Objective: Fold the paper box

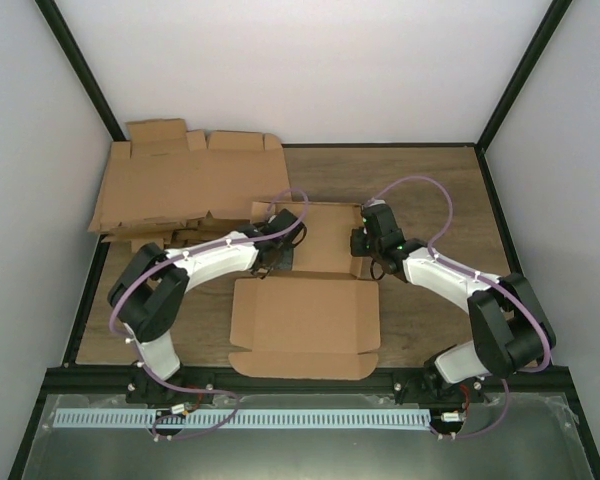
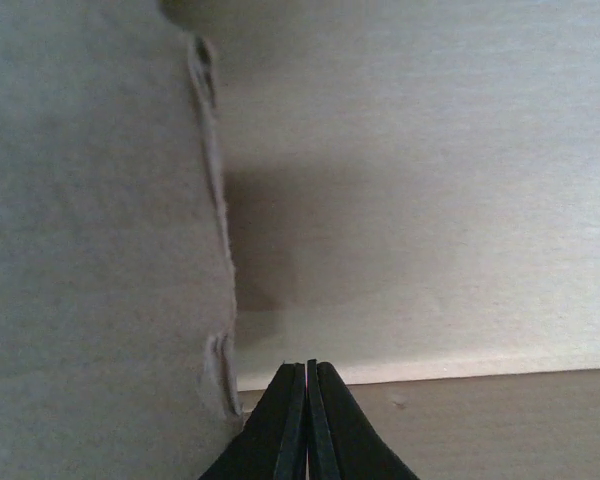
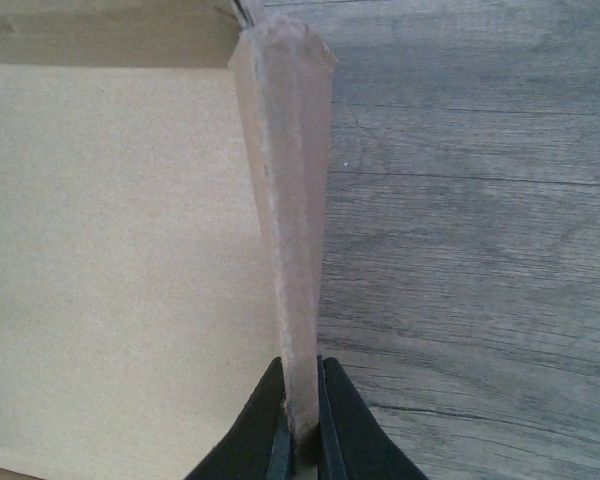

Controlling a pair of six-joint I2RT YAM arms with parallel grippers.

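Note:
The paper box [image 1: 305, 320] lies in the middle of the table, its near part a flat brown sheet with flaps and its far part [image 1: 325, 235] between my two grippers. My left gripper [image 1: 277, 260] is at the box's left side. In the left wrist view its jaws [image 2: 308, 366] are shut with nothing seen between them, tips close to a pale cardboard panel [image 2: 420, 200]. My right gripper [image 1: 360, 243] is at the box's right side. In the right wrist view it [image 3: 300, 400] is shut on an upright side flap [image 3: 290, 180] beside the box floor [image 3: 120, 260].
A pile of flat brown cardboard blanks [image 1: 180, 185] lies at the back left, close behind the left arm. White walls with black frame posts [image 1: 80, 70] close in the table. A metal rail [image 1: 250, 418] runs along the near edge.

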